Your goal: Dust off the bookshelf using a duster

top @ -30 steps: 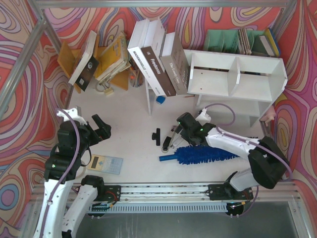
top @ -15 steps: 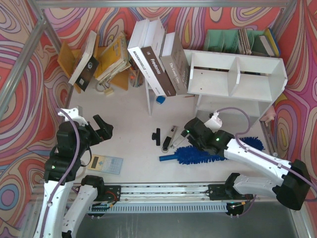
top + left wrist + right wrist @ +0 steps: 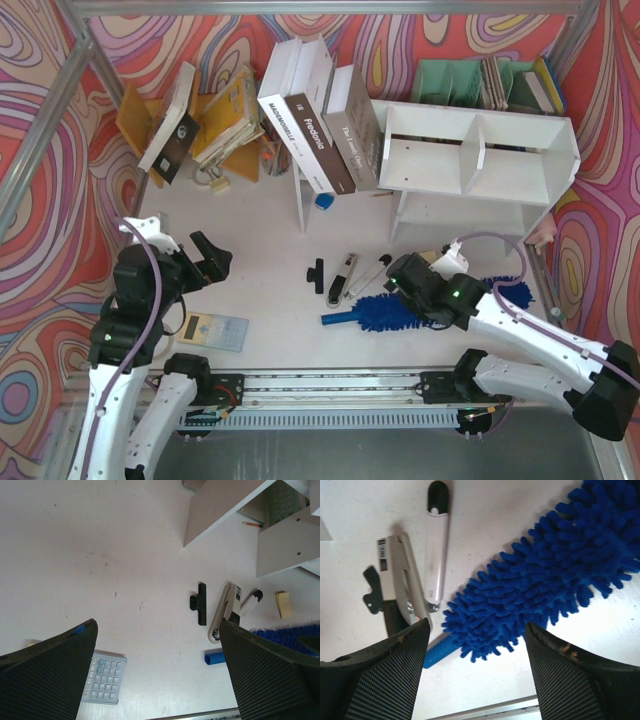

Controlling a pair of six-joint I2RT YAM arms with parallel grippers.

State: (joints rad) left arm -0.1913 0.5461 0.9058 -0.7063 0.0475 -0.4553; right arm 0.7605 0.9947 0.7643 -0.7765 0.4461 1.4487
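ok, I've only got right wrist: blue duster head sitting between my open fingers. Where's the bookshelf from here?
Observer: The bookshelf stands at the table's back right, straight beyond the right fingers.
Operator: Left arm anywhere near?
Observer: No. The left fingers hang open at the far left, holding nothing, with a calculator lying close by.
Operator: How does the duster lie overall?
Observer: The duster lies across the front, handle pointing left; its fluffy far end reaches out past the right arm, just in front of the bookshelf.
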